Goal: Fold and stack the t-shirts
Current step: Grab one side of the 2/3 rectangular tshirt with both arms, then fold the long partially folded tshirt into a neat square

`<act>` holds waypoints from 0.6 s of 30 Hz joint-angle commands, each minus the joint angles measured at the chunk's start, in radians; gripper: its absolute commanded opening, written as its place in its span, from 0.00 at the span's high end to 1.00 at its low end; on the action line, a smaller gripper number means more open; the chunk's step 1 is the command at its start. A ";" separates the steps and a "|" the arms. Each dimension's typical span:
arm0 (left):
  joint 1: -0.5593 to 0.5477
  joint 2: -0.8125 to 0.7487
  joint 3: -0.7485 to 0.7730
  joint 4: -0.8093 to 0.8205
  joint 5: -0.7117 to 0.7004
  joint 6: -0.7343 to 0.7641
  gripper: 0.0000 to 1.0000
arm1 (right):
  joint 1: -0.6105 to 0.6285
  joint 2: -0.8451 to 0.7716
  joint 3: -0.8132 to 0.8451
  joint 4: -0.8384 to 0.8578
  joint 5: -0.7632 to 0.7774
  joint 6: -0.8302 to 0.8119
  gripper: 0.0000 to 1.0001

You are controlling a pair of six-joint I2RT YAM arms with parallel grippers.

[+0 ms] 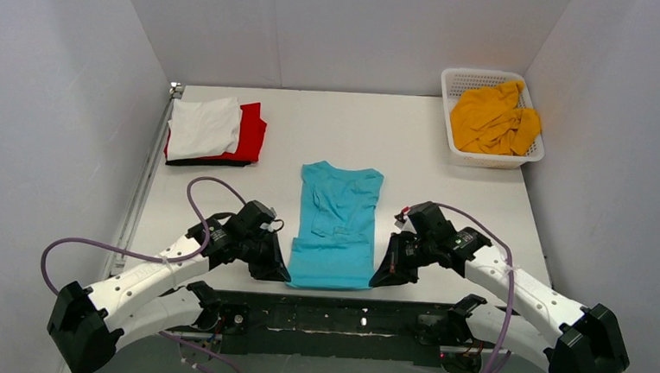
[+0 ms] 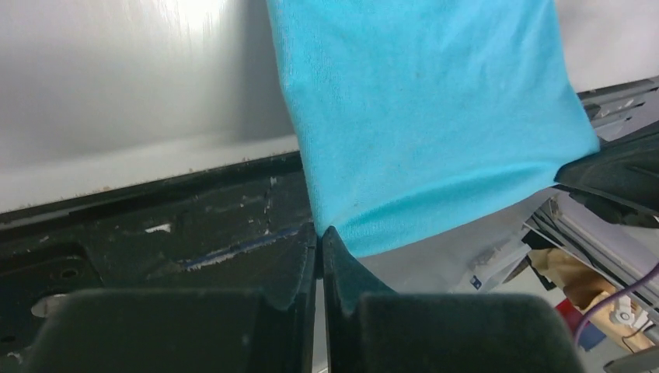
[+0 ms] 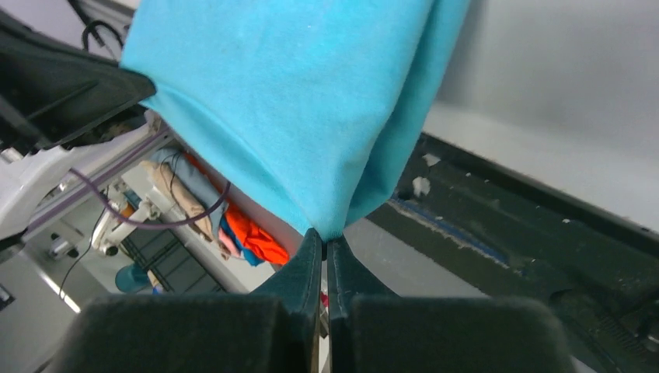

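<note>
the turquoise t-shirt [image 1: 336, 226] lies lengthwise at the table's [image 1: 447, 194] near edge; the left gripper [image 1: 280, 272] and right gripper [image 1: 379, 279] each pinch a near hem corner, jaws closed tight.

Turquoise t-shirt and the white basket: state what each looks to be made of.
Turquoise t-shirt: soft knit cloth, probably cotton jersey, matte; a fine knit grain shows in the left wrist view, and it drapes and creases. White basket: likely rigid moulded plastic; its walls are an open lattice that holds a straight shape. Its sheen is too small to judge.
</note>
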State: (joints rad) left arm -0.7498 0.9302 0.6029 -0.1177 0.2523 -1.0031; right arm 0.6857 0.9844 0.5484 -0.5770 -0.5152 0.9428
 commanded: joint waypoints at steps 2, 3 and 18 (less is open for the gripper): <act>0.000 -0.018 0.034 -0.175 0.084 0.021 1.00 | 0.003 -0.052 0.095 -0.140 -0.089 -0.036 0.99; -0.001 -0.013 0.053 -0.163 0.092 0.032 1.00 | 0.002 -0.047 0.120 -0.155 -0.074 -0.054 0.99; 0.150 0.217 0.370 -0.134 0.067 0.214 1.00 | -0.175 0.094 0.464 -0.220 0.044 -0.209 0.99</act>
State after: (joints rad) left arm -0.6586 1.1053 0.9054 -0.1860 0.3084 -0.8593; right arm 0.5560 1.0565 0.9215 -0.7918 -0.4820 0.7753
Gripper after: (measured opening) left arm 0.019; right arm 0.032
